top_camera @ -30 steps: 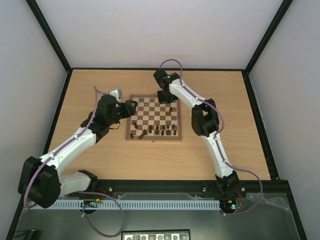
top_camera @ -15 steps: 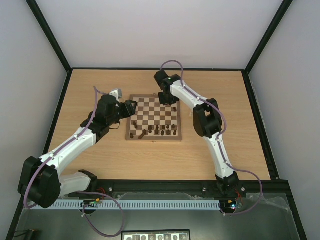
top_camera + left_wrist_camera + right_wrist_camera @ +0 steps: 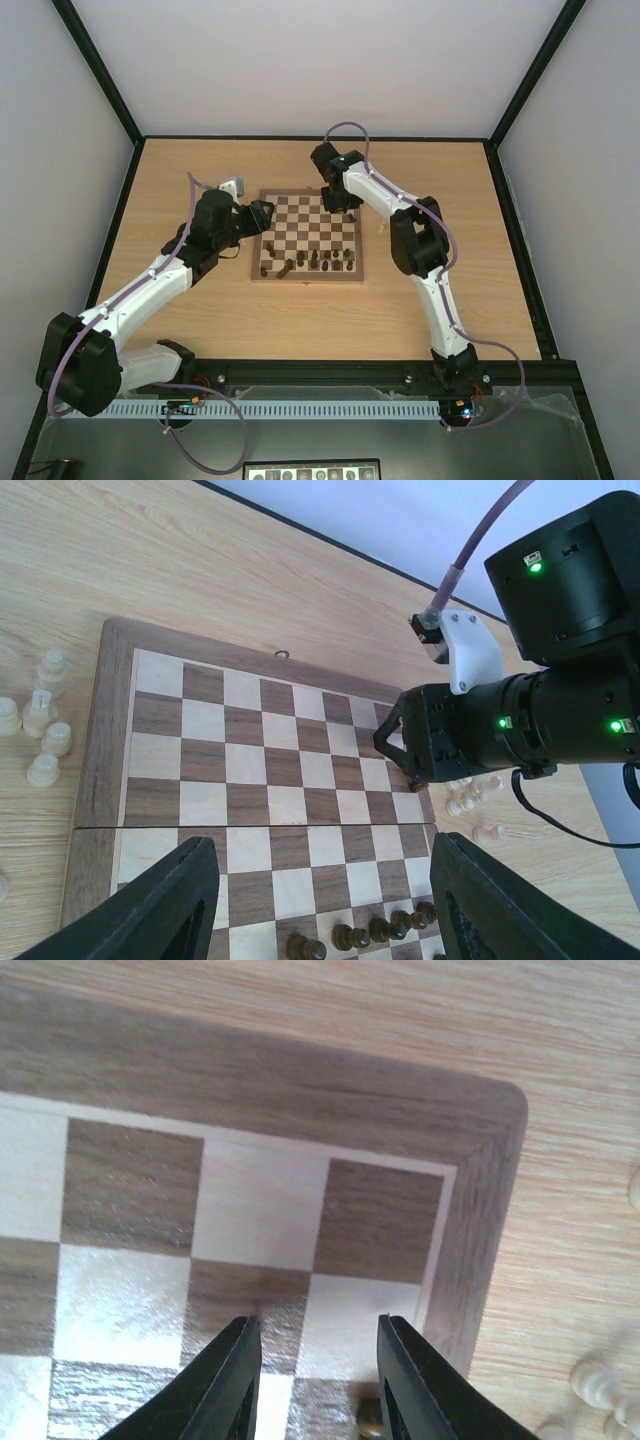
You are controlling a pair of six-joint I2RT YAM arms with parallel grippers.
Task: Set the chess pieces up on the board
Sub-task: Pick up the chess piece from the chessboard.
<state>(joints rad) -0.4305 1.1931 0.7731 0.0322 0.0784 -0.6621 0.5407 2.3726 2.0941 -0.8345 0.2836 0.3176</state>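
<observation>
The board (image 3: 308, 237) lies mid-table, and it fills the left wrist view (image 3: 250, 780). Several dark chess pieces (image 3: 310, 262) stand along its near rows, also seen in the left wrist view (image 3: 385, 935). Cream pieces (image 3: 40, 730) lie off the board on one side, and more cream pieces (image 3: 470, 800) lie off the other side. My left gripper (image 3: 264, 214) hovers open and empty over the board's left edge (image 3: 322, 865). My right gripper (image 3: 340, 205) is open over the board's far right corner (image 3: 318, 1360). A dark piece (image 3: 370, 1422) stands just below it.
The light wood tabletop (image 3: 200, 310) surrounds the board, with black frame rails at its edges. The right arm's wrist and cable (image 3: 560, 700) reach in over the board's far right part. Cream pieces (image 3: 598, 1388) lie on the table beside that corner.
The right gripper has shifted slightly right along the board's far edge. The left arm has not moved.
</observation>
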